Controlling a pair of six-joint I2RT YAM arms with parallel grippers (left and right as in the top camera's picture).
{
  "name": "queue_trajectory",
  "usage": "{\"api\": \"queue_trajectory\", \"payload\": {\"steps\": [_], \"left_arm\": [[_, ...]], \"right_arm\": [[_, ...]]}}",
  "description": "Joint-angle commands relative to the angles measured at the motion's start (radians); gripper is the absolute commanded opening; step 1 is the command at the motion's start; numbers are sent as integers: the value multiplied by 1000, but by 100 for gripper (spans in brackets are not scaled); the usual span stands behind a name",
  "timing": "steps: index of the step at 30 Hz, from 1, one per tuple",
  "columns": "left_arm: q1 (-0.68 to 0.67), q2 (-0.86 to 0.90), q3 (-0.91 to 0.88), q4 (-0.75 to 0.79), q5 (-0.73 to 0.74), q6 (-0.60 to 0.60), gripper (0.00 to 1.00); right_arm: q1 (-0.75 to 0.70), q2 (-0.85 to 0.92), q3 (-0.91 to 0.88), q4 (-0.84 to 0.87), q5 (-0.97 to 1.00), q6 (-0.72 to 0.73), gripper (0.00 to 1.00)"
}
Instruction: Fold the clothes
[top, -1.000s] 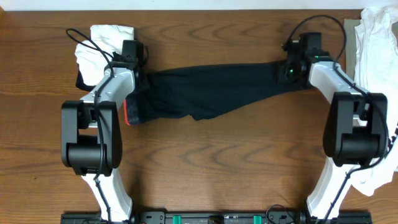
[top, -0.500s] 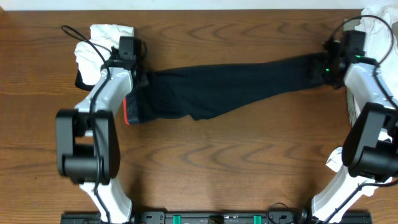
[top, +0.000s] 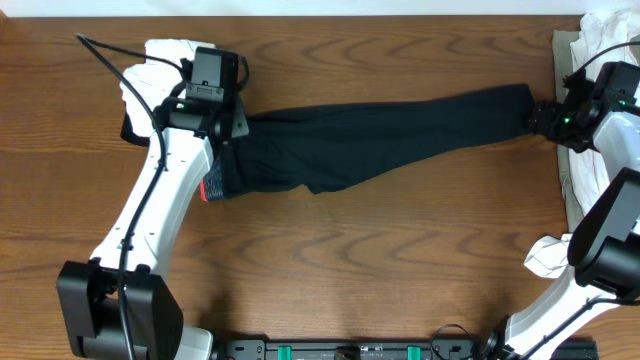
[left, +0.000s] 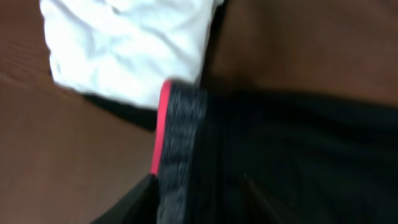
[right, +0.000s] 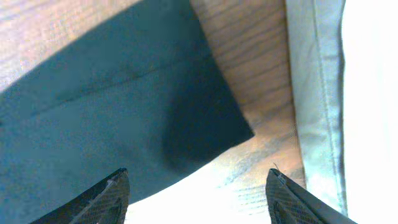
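The leggings are seen as plain black, waistband speckled grey edged red, garment white, table brown wood-grain.

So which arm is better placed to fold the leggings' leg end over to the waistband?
Probably right: the right end effector hangs open over the cuff end of the leggings, while the left end effector sits at the waistband.

no legible text, labels, or numbers anywhere
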Motion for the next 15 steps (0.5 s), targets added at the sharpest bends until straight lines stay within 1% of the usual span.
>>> {"api": "queue_trajectory", "payload": {"steps": [1, 4, 11, 15], "left_arm": [[-4, 8, 4, -29, -5, -8, 50], [-4, 8, 4, -46, -5, -8, 52], [-4, 8, 4, -85, 14, -8, 53], [-4, 8, 4, -91, 14, -8, 53]], "right_arm": [[-19, 4, 10, 8, -25, 68, 68], [-21, 28, 10, 23, -26, 117, 68], [-25, 98, 10, 51, -31, 273, 67], [-25, 134, 10, 61, -38, 338, 66]]}}
